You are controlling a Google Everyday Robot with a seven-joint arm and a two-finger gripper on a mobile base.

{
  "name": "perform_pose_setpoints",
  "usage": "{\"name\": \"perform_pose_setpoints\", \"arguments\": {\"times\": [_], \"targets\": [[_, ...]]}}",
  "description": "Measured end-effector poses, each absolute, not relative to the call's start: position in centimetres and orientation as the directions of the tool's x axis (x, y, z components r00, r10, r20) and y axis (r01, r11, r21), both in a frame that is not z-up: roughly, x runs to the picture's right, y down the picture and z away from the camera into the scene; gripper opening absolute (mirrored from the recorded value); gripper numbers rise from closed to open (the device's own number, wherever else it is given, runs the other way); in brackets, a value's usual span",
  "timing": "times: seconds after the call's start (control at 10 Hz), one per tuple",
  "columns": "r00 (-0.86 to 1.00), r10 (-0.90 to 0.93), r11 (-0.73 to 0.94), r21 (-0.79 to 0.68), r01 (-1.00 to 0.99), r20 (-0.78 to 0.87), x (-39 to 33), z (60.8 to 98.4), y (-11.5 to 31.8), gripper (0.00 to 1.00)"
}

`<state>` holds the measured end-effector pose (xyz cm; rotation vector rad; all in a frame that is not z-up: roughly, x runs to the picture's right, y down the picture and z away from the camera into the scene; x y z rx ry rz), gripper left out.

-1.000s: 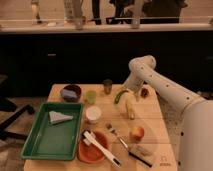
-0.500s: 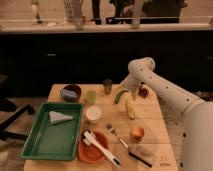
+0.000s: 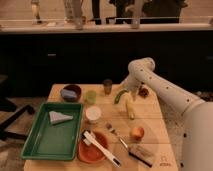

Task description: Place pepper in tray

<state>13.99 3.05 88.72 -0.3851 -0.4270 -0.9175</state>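
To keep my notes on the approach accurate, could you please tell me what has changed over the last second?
The gripper has moved left toward the pepper and is still well above the table, open and holding nothing. The pepper, the tray and the other items stayed where they were.

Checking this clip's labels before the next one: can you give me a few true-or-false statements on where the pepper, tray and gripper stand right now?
1. The pepper lies on the table, outside the tray. True.
2. The tray is empty. False: a pale wedge-shaped piece lies in it.
3. The gripper hangs over the tray. False: it is open toward the table's back right, still well above the table.
4. The light-green cup stands between the dark bowl and the brown cup. True.
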Motion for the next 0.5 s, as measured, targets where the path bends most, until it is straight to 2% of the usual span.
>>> {"name": "perform_pose_setpoints", "arguments": {"times": [0.5], "targets": [[0.518,-0.677,0.551,-0.107,0.828,0.523,14.1,93.9,1.0,0.80]]}}
